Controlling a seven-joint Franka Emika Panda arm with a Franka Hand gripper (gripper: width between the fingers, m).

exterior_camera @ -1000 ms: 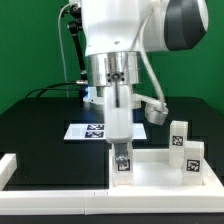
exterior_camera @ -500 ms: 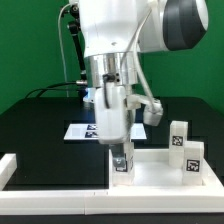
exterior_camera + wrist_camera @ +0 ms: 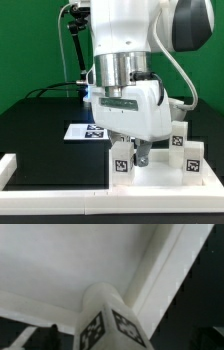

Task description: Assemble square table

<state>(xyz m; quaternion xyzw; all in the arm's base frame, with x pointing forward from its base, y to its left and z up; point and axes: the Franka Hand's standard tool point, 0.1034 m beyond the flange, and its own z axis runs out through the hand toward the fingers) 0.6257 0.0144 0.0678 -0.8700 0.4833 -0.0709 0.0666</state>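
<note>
The white square table top [image 3: 160, 178] lies at the front of the exterior view's right. In the wrist view it fills the frame [image 3: 70, 269], its raised rim [image 3: 160, 274] running alongside. My gripper [image 3: 130, 157] is open around a white tagged leg block [image 3: 122, 162] standing on the top's near-left part. In the wrist view the leg [image 3: 108, 322] stands between my gripper's [image 3: 110, 346] dark fingers, tags facing the camera. Two more leg blocks [image 3: 180, 134] [image 3: 193, 158] stand on the right side of the top. The fourth leg is out of view.
The marker board [image 3: 82, 131] lies on the black table behind my arm. White border rails [image 3: 12, 166] run along the front and the exterior view's left. A green wall stands behind.
My wrist has turned and swung toward the exterior view's right, now looming larger. My gripper has opened and let go of the leg block, which stands at nearly the same spot on the table top.
</note>
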